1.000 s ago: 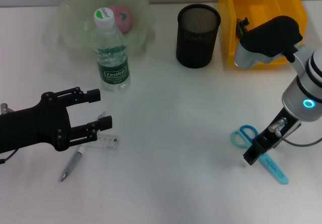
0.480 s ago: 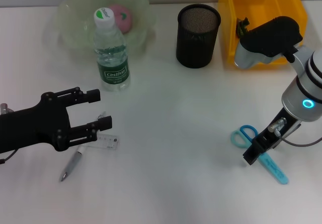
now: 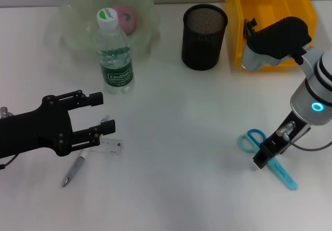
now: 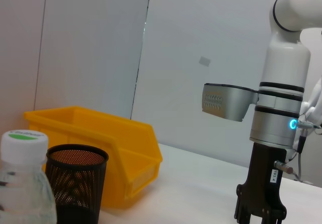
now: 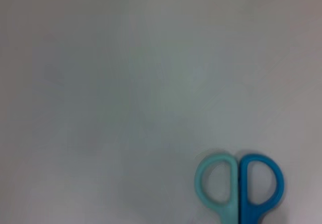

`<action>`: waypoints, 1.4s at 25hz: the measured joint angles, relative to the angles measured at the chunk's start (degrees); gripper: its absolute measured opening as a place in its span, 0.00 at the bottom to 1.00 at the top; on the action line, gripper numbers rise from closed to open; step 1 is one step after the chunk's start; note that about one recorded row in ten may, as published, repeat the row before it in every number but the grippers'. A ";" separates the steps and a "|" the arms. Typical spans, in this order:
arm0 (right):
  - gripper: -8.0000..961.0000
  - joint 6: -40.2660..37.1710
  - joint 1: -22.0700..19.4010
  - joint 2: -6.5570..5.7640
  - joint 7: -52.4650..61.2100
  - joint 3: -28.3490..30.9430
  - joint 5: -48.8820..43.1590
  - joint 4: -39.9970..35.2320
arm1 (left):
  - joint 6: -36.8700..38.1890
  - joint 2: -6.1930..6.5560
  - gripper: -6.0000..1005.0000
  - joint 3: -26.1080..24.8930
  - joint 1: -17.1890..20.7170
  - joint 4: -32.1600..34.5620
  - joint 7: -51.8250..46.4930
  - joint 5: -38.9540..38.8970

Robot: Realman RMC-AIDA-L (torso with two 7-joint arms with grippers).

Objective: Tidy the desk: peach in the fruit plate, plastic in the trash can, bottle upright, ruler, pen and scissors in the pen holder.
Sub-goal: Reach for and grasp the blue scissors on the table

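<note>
In the lower right of the head view, the right gripper (image 3: 263, 159) stands over the scissors (image 3: 267, 155) — its tip covers the middle of them, the handle rings lie to the left of it and the capped blades to the lower right. Its jaws are partly open; whether they are closing cannot be told. At the left edge, the left gripper (image 3: 105, 114) has its jaws wide apart; the ruler (image 3: 109, 146) and the pen (image 3: 74, 169) lie just below its lower finger. The bottle (image 3: 114, 53) stands upright in front of the fruit plate (image 3: 72, 31), which holds the peach (image 3: 124, 18). The black pen holder (image 3: 204, 29) is at top centre — beside it, the yellow trash can (image 3: 236, 26).
</note>
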 joint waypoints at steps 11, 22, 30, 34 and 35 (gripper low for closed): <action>0.54 0.41 0.12 -0.03 -0.07 -1.12 -0.01 0.41 | 0.00 0.00 0.67 -0.02 0.00 0.00 0.00 -0.09; 0.54 1.14 0.30 -0.03 0.03 -1.69 -0.10 1.31 | 0.00 0.00 0.66 -0.17 0.00 0.00 0.06 -0.09; 0.53 1.25 0.35 -0.03 0.08 -1.71 -0.13 1.37 | 0.00 0.00 0.66 -0.17 0.00 0.00 0.09 -0.10; 0.48 1.54 0.18 -0.04 -0.10 -2.06 -0.12 1.32 | 0.00 0.00 0.66 -0.17 0.00 0.00 0.09 -0.13; 0.47 1.54 0.18 -0.04 -0.10 -2.06 -0.12 1.32 | 0.00 0.00 0.66 -0.17 0.00 0.00 0.09 -0.13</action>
